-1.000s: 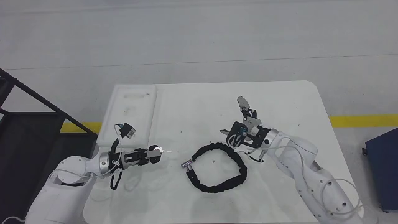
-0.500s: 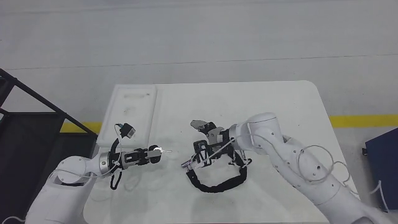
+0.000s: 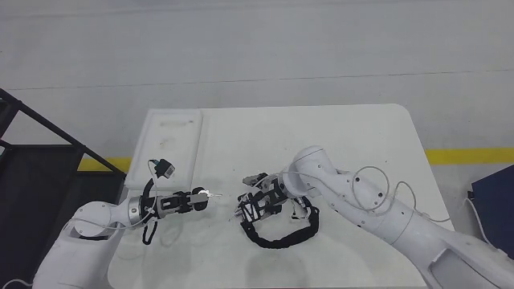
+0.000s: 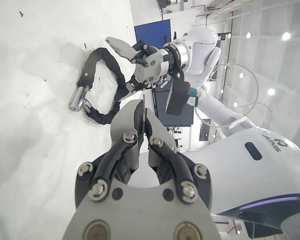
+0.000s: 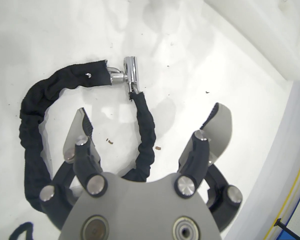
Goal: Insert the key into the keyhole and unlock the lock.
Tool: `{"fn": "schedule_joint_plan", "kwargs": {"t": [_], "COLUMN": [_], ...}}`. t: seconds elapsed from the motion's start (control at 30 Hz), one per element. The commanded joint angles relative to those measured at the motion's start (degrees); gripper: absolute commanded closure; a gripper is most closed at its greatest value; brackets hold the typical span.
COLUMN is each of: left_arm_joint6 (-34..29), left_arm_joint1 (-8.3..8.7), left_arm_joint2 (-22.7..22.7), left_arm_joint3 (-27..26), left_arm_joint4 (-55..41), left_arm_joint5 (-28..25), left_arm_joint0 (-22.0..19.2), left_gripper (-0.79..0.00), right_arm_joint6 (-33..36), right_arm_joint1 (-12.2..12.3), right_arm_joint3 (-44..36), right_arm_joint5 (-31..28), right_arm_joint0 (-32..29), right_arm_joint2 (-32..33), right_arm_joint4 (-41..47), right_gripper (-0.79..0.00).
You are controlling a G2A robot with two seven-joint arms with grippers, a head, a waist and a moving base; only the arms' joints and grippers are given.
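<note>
While the left gripper [image 4: 141,112] is clamped on the key [image 4: 143,100], whose thin blade protrudes past the fingertips, it hangs above the table [image 3: 361,144], apart from the lock [image 5: 132,72]. The right gripper [image 5: 150,112], jaws spread wide, hovers directly over the black sleeved chain [image 5: 32,116], just short of the chrome lock lying on the table.

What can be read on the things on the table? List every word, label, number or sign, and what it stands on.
None can be read.
On the chrome lock cylinder: bare metal, no marking shows.
On the black fabric-sleeved chain: nothing, plain cloth.
On the key in the left gripper: seen edge-on, too thin to tell.
On the white table and the white foam tray: dark specks only, no print.
</note>
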Motion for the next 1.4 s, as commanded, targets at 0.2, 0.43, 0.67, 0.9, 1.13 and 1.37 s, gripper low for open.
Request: {"fn": "schedule_joint_plan", "kwargs": {"t": [0.2, 0.43, 0.67, 0.9, 1.13, 1.37], "left_arm_joint6": [0.0, 0.0, 0.0, 0.0, 0.0, 0.0], "left_arm_joint1": [0.0, 0.0, 0.0, 0.0, 0.0, 0.0], "left_arm_joint2": [0.0, 0.0, 0.0, 0.0, 0.0, 0.0], "left_arm_joint3": [0.0, 0.0, 0.0, 0.0, 0.0, 0.0], "left_arm_joint4": [0.0, 0.0, 0.0, 0.0, 0.0, 0.0], "left_arm_joint5": [0.0, 0.0, 0.0, 0.0, 0.0, 0.0], "left_arm_joint0": [0.0, 0.0, 0.0, 0.0, 0.0, 0.0], "left_gripper": [0.0, 0.0, 0.0, 0.0, 0.0, 0.0], "right_arm_joint6": [-1.06, -2.59, -5.25, -6.78, -7.09, -8.19], "right_arm_joint1": [-1.02, -2.13, -3.56, -4.97, -5.87, -6.16], "right_arm_joint3": [2.66, 4.61, 7.16, 9.68, 11.81, 11.94], "right_arm_joint5": [0.7, 2.17, 2.88, 3.07, 2.78, 1.69], "right_arm_joint0": [1.09, 0.86, 1.13, 1.72, 1.93, 1.89], "right_arm_joint2": [-0.68, -2.16, -3.28, -4.31, -4.79, -4.31], "right_arm_joint4": [-0.28, -3.44, -4.87, -6.54, -8.17, -8.73], "right_gripper": [-0.348, -0.332, -0.32, -0.2, -0.154, 0.0]}}
